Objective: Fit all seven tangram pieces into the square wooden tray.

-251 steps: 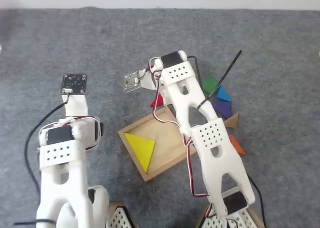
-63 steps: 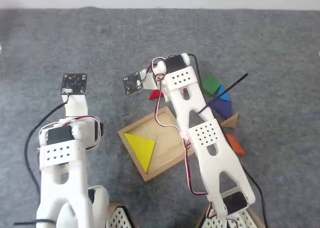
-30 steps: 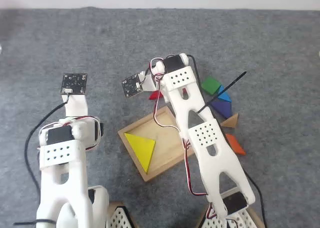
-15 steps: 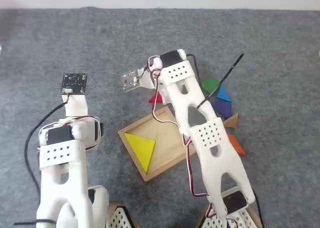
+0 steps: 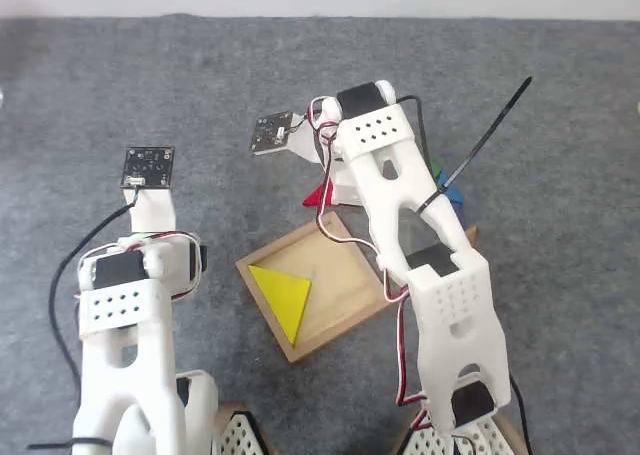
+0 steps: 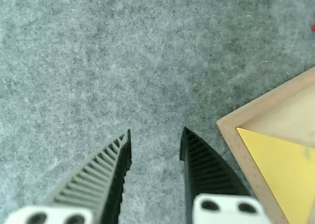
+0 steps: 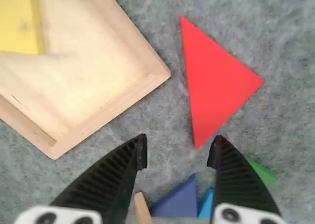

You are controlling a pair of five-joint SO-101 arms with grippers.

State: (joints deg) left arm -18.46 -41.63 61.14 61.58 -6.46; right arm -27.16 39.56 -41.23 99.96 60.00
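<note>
From where I stand, the right gripper (image 7: 179,145) hangs with its jaws spread wide and nothing between them, just over the sharp corner of the red triangle (image 7: 214,86), which lies flat on the grey cloth (image 5: 200,95) just beside one corner of the wooden tray (image 7: 133,42). The tray holds one piece, the yellow triangle (image 5: 285,295), tucked against one side, so most of the job looks to be ahead. The left gripper (image 6: 156,138) is also open and empty, above bare cloth near another corner of the tray. My worry is the grasp on the red piece. It is thin and lies flat, and the jaws line up with its narrow point, not its broad body. If they close there, I would expect the taper to squirt the piece out or spin it on the cloth. One finger also sits near the tray's corner, so coming down a little off could catch the rim and shove the tray, which looks loose on the cloth and could shift the yellow piece with it. On the other side, a blue piece (image 7: 177,202), a green piece (image 7: 258,170) and a tan one (image 7: 142,209) lie close under the wrist, and a careless descent could knock them about. A weak pinch could also drop the triangle onto the rim on the way over.
</note>
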